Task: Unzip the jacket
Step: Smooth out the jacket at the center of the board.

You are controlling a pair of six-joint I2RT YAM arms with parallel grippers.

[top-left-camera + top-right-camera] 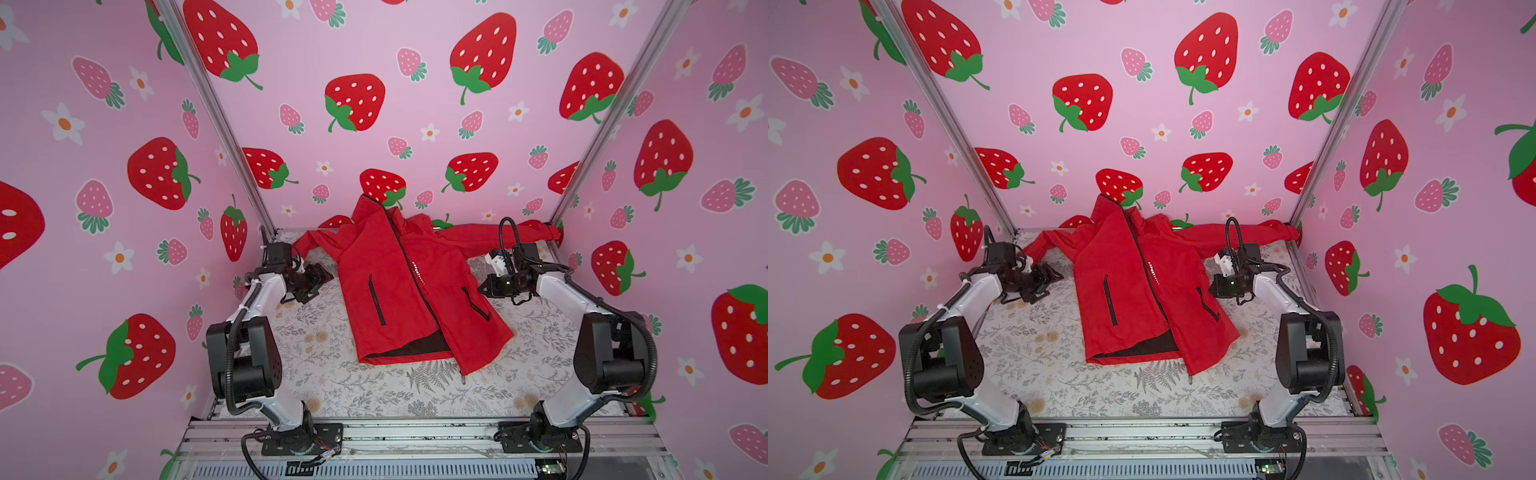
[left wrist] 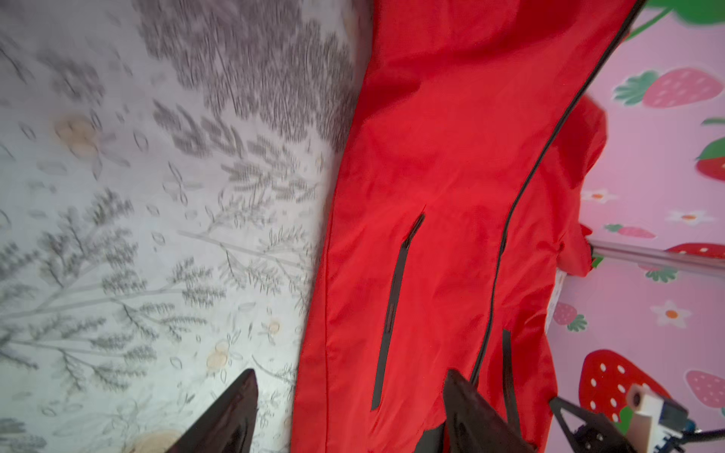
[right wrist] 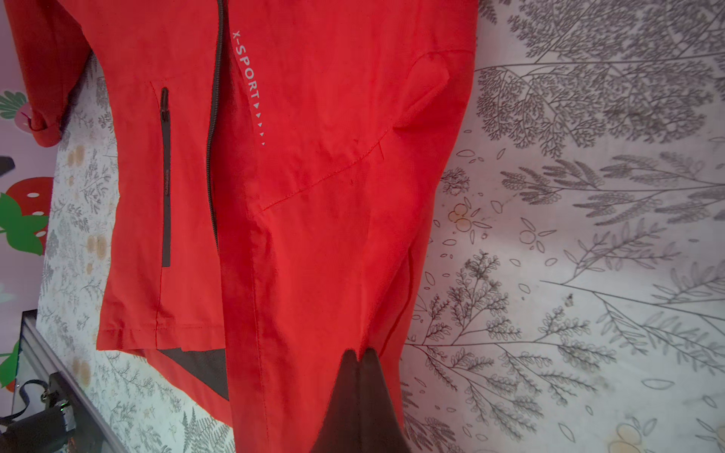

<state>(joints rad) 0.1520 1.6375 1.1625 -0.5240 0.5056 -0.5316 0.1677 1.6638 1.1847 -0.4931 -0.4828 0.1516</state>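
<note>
Your red jacket (image 1: 399,282) lies front-up on the floral tablecloth (image 1: 324,374), with its collar against the strawberry wall (image 1: 415,124). To its left, your left gripper (image 1: 321,286) is spread and empty. By its right edge, your right gripper (image 1: 482,289) is pinched closed. Beside the front zipper (image 3: 215,137), white lettering (image 3: 245,66) reads "X-SPORT".

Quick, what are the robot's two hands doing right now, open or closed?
Left hand: open, holding nothing, beside the jacket.
Right hand: closed at the jacket's edge; whether it pinches fabric cannot be told.
</note>
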